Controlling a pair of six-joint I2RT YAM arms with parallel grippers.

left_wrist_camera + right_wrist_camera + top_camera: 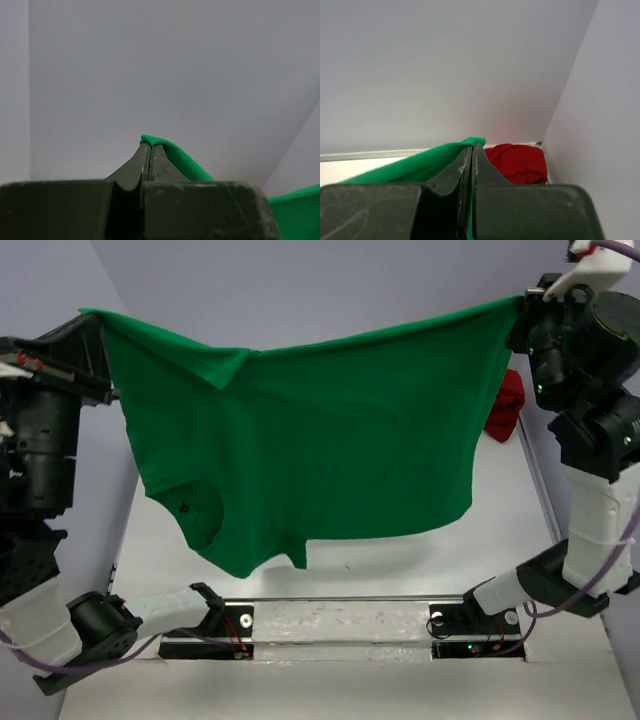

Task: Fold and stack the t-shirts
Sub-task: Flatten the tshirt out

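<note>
So we've got the bright green soft cloth t-shirt (330, 440) hanging spread in the air between our two pincers, left pincer (150, 145) and right pincer (472, 145) each clamped tight on a top corner, with the crumpled dark red cloth t-shirt (517, 162) bunched up just past the right pincer's tips.

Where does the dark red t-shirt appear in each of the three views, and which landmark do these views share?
Top external: the dark red t-shirt is bunched at the right, just beyond the right edge of the green t-shirt.
Left wrist: not in it.
Right wrist: the dark red t-shirt lies low, right of centre, in the corner.
Shared landmark: the green t-shirt, visible in all three views.
</note>
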